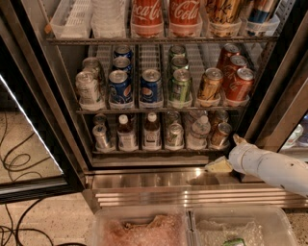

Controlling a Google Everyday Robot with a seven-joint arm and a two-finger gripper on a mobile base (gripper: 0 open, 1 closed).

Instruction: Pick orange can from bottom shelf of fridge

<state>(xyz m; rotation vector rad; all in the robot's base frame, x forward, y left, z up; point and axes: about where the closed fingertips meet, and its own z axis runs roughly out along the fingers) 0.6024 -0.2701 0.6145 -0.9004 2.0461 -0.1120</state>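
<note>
The fridge (159, 185) stands open in front of me. Its bottom shelf (159, 152) holds small cans and bottles in clear lanes. The orange can (220, 135), dull copper with a silver lid, stands at the front of the far right lane, next to a water bottle (198, 131). My gripper (227, 153) reaches in from the right on a white arm, just below and right of the orange can, at the shelf's front edge. It is open, with one cream finger (218, 166) low over the steel sill and the other tip (237, 140) beside the can. It holds nothing.
The middle shelf holds blue cans (150, 85), green cans (179, 85), a golden-amber can (210, 84) and red-orange cans (238, 84). Cola cans (147, 14) stand on top. The open door (33, 129) is at the left, with cables (14, 163) on the floor. Clear bins (144, 226) lie below.
</note>
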